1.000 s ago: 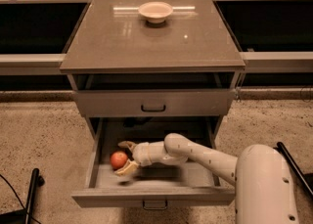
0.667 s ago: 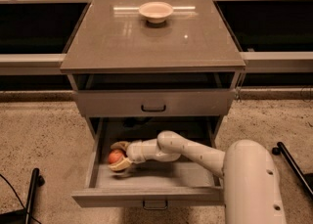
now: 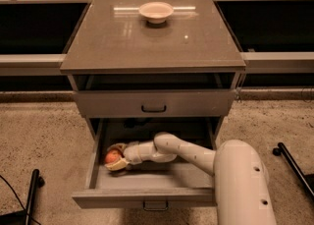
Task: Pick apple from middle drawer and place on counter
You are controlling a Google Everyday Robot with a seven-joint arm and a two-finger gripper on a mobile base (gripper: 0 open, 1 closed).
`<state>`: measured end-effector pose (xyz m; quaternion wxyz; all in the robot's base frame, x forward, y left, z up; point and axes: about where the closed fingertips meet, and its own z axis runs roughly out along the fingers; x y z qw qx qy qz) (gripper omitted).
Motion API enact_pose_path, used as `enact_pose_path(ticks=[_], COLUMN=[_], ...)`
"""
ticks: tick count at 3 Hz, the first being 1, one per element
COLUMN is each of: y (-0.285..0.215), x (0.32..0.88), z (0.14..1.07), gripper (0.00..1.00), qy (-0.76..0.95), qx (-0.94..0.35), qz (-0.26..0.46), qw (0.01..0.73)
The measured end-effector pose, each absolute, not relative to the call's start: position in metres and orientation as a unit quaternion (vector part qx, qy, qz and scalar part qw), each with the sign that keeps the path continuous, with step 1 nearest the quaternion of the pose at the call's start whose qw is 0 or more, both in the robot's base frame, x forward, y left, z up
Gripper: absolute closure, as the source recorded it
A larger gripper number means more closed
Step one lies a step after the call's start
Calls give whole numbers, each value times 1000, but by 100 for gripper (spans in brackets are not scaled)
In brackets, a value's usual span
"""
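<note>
With the pincer (image 3: 112, 157) clenched on the apple (image 3: 113, 156) near the drawer (image 3: 162, 179) left wall, lift clear, then aim for the tabletop (image 3: 147, 47) front edge.

One counter (image 3: 147, 47). One bowl (image 3: 156, 11). Two drawers with fronts showing: one shut drawer (image 3: 196, 103), one middle drawer (image 3: 147, 182) pulled out. Two handles, one per front: (image 3: 153, 108) and (image 3: 156, 206). One apple (image 3: 113, 156). One arm (image 3: 186, 151), one gripper (image 3: 110, 158), inside the middle drawer at its left, its two fingers closed on the apple. Two black poles on the floor: left pole (image 3: 32, 194), right pole (image 3: 294, 167).
</note>
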<state>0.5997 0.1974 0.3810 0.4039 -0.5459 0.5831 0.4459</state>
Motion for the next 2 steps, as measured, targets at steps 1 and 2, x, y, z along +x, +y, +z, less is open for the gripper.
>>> enact_pose_path(ticks=[1,2], y=[197,190], x=[600,589], z=[384,412], gripper=[97,100], qy=[583,562], qx=[-546,-561], qz=[446,432], qw=[404,428])
